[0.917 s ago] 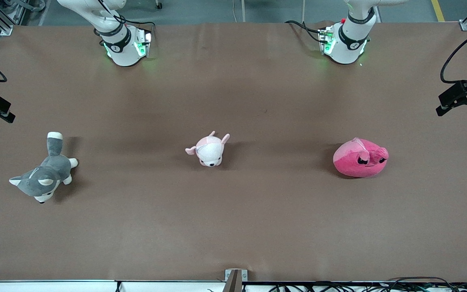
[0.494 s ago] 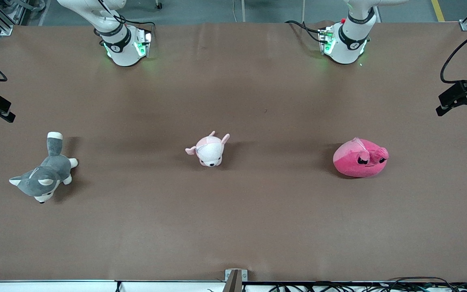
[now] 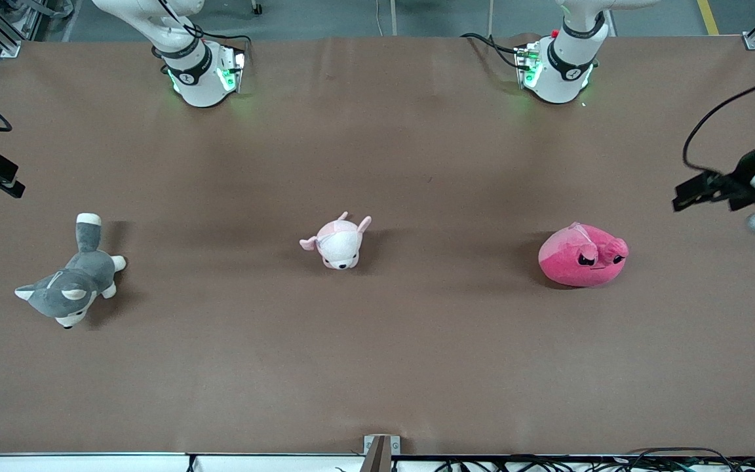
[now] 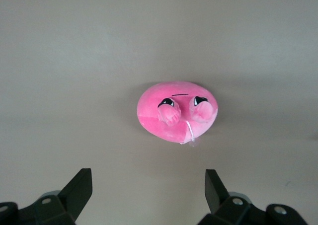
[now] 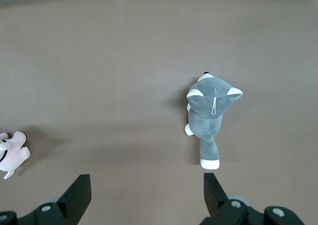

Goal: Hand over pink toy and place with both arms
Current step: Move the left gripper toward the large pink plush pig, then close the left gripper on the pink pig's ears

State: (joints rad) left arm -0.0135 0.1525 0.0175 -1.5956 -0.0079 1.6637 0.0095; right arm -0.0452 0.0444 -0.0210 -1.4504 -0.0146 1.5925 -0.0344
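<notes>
Pink toy (image 3: pixel 582 255) lies on table (image 3: pixel 417 367), right-centre of front frame, toward left arm's end; centre of left wrist frame. Long axis runs roughly across frame; face and eye bumps turned toward front camera.

Left gripper (image 4: pixel 148 192) hangs high over that end of table, at right edge of front frame, jaws spread wide, nothing held.

Right gripper (image 5: pixel 147 191) wide open, empty, over grey husky (image 3: pixel 69 285); arm judged waiting.

Risk: soft rounded plush could squash or slip from off-centre pinch; small pale-pink plush (image 3: pixel 337 241) at frame centre could be mistaken for target.
</notes>
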